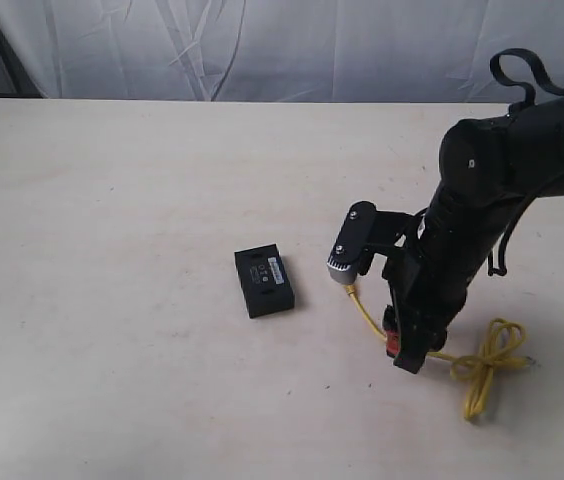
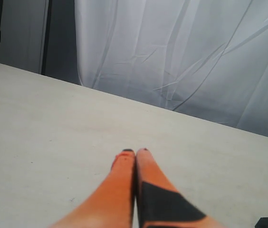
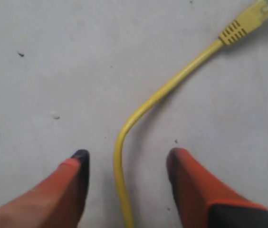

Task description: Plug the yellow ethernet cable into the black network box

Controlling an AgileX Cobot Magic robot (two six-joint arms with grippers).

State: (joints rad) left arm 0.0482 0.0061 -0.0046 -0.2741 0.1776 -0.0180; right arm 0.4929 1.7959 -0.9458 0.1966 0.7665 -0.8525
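Tabletop (image 1: 112,200): pale and flat, with a white curtain (image 1: 262,45) behind it.
Black network box (image 1: 264,281): lies flat near the middle, all by itself.
Yellow ethernet cable (image 1: 482,365): lies at 4 o'clock from the box, bunched up at its far end.
Plug (image 3: 255,14): at the box's 3 o'clock, near it but not touching.
Right end effector (image 3: 127,156): about half open, one finger on each side of the cord, holding nothing.
Left end effector (image 2: 135,152): pinched shut and empty.
How it feels: I think the cord is light and floppy. The plug is small and hard, and could break.
Where to grab: right behind the plug, where the cord is thick and ribbed. The box may slide.
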